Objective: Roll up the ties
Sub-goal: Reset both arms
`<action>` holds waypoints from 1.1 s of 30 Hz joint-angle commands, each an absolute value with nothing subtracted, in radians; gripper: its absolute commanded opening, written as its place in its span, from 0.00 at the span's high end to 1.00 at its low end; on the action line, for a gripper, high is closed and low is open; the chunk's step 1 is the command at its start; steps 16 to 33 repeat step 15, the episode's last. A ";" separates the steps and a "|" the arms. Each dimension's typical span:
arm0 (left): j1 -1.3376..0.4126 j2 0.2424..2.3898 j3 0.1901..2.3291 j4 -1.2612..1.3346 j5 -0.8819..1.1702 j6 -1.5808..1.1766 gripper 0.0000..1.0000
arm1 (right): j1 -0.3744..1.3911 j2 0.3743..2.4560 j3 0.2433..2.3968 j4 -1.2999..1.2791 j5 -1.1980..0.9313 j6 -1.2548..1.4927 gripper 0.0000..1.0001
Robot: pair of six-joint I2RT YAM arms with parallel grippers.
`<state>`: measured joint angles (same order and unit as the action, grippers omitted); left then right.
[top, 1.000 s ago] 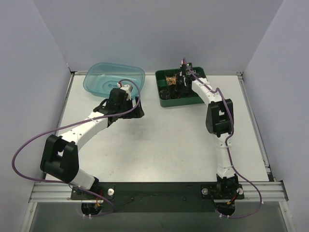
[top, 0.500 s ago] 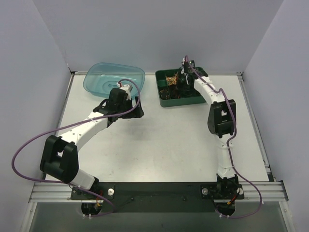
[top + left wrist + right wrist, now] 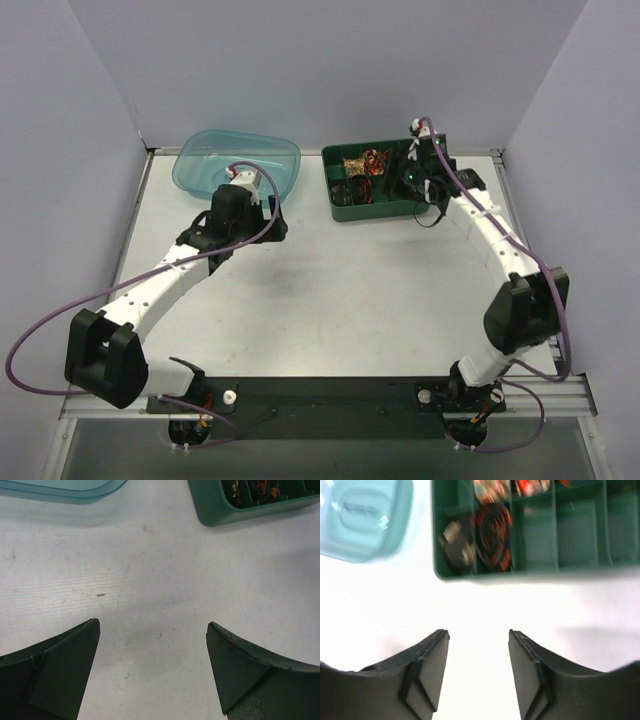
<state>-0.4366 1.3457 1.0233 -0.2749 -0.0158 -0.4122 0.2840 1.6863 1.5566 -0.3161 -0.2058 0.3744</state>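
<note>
Rolled ties point(image 3: 494, 535), black with orange-red, are seen clearly only in the right wrist view, packed into compartments of the green tray point(image 3: 545, 573) at the end nearest the teal tub point(image 3: 360, 515). From above they are only small blotches. The right hand point(image 3: 477, 634) is shown parted with nothing held, over the table just before the tray. The left hand point(image 3: 152, 625) is spread wide and empty above bare table point(image 3: 160, 570). A second ago the right hand was shut inside the tray; it has since been pulled out and opened. The table is white and scuffed, and is enclosed by pale grey walls point(image 3: 320, 60).
</note>
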 commanded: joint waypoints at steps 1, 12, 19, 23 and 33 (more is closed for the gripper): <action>-0.430 1.295 1.048 -0.272 -0.069 -0.396 0.03 | 0.296 1.502 1.318 -0.299 -0.138 0.385 0.43; -0.430 1.195 0.988 -0.247 -0.065 -0.394 0.03 | 0.299 1.046 0.856 -0.290 0.073 0.377 0.03; -0.431 1.187 0.953 -0.200 -0.054 -0.370 0.03 | 0.301 1.005 0.784 -0.250 0.135 0.379 0.00; -0.431 1.187 0.953 -0.200 -0.054 -0.370 0.03 | 0.301 1.005 0.784 -0.250 0.135 0.379 0.00; -0.431 1.187 0.953 -0.200 -0.054 -0.370 0.03 | 0.301 1.005 0.784 -0.250 0.135 0.379 0.00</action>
